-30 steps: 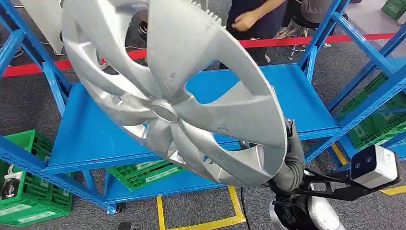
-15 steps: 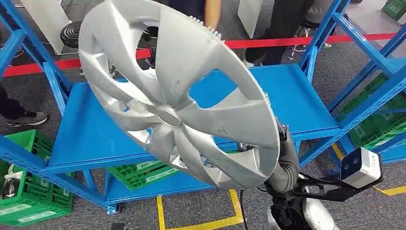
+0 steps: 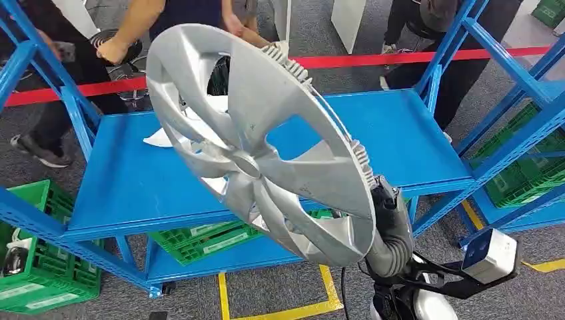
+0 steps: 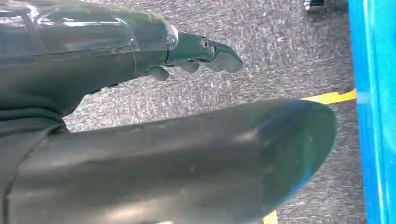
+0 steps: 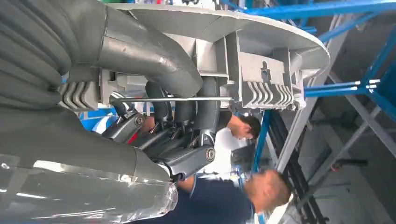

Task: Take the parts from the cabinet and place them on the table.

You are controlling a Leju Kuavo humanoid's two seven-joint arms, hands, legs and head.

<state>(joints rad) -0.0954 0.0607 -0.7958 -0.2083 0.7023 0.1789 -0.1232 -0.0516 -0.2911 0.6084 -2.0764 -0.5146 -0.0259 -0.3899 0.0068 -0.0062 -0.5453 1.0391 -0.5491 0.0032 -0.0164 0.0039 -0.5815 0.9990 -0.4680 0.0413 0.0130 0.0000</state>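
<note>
Silver spoked plastic hubcap (image 3: pixel 260 143), ribbed rim, being gripped by right hand (image 5: pixel 163 100), tilted above blue metal shelf (image 3: pixel 126 180). Left hand (image 4: pixel 205 51) being kept slack, holding nothing. Person (image 3: pixel 180 17) being partly hidden behind it.

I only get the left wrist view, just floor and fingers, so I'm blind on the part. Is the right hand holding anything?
Observer: Yes, the right hand grips a silver hubcap at its rim.
Operator: Where's the hubcap relative to the rack?
Observer: The head view shows it held up and tilted in front of the blue shelf.
Operator: Anyone close by?
Observer: Yes, people stand behind the shelf, and one person's hand is near its far edge.
</note>
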